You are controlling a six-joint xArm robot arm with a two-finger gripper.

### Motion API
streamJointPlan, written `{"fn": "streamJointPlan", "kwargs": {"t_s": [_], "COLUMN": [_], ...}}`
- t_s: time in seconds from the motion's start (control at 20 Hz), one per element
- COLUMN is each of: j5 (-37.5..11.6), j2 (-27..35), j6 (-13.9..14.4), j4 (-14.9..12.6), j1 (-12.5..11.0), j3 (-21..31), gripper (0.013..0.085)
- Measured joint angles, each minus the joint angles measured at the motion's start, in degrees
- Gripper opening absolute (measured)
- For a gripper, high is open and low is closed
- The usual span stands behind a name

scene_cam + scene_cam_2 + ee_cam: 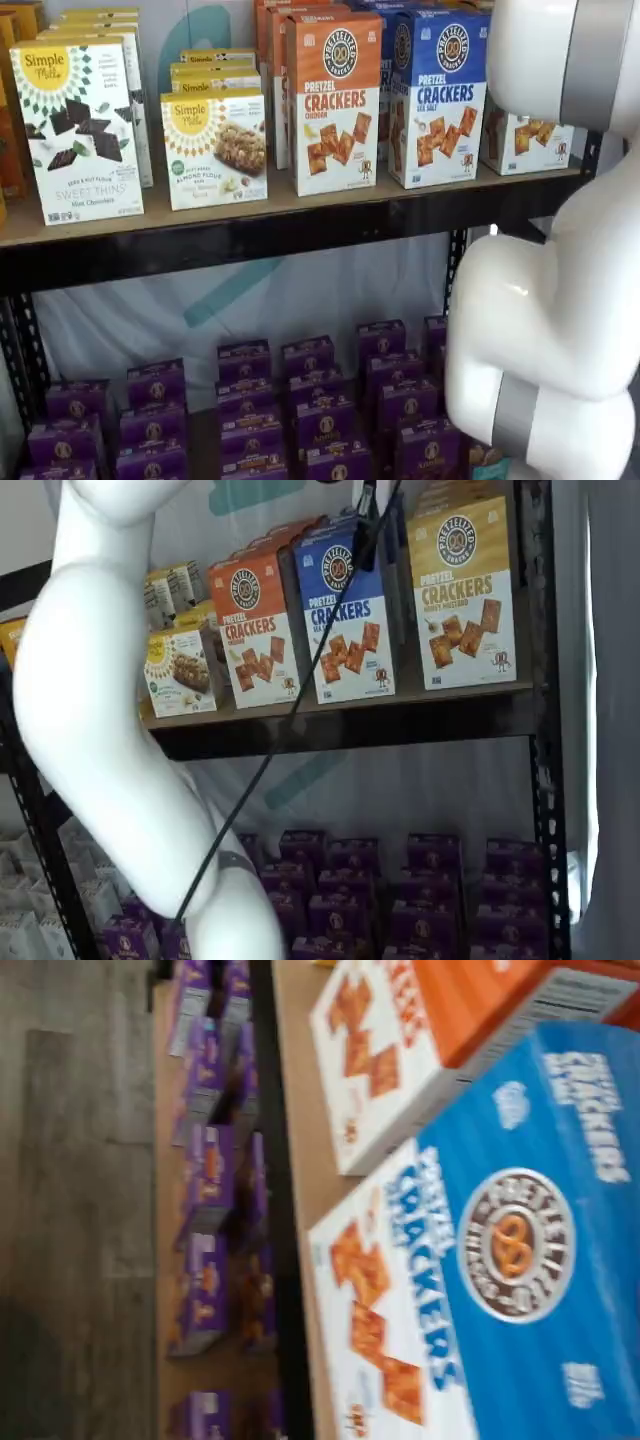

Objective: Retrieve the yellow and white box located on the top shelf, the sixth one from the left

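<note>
The yellow and white box [462, 590] stands upright at the right end of the top shelf [350, 725], next to the blue-topped crackers box [345, 620]. In a shelf view only its white lower part [525, 142] shows, beside the white arm [545, 300]. My gripper [368, 525] shows only as black fingers hanging from the top edge with a cable, in front of the blue-topped box and left of the yellow and white box. No gap or box shows between the fingers. The wrist view shows the blue-topped box [500, 1260] close up, not the yellow one.
An orange-topped crackers box [335, 100] stands left of the blue-topped one, with Simple Mills boxes [80, 130] further left. Several purple boxes [310, 400] fill the lower level. A black upright [545, 780] borders the shelf's right end. The white arm [110, 730] fills the left.
</note>
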Motion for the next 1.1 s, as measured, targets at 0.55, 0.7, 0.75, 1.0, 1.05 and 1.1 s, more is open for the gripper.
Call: {"fn": "streamJointPlan", "kwargs": {"t_s": [0.55, 0.7, 0.75, 1.0, 1.05, 1.1], "j5": [-9.2, -10.5, -9.8, -7.5, -7.6, -7.8], "j2": [4.5, 6.3, 7.2, 11.1, 11.6, 11.8], "j6": [-0.8, -1.2, -1.1, -0.8, -0.8, -0.8], "j4": [-0.6, -2.6, -3.4, -5.5, -5.6, -5.8], "j1": [2.3, 3.4, 3.6, 4.0, 4.1, 4.2], "j3": [-4.2, -6.1, -7.5, -12.7, -13.1, -13.2], "gripper": [0.0850, 0.0850, 0.0850, 0.0850, 0.0850, 0.0850]}}
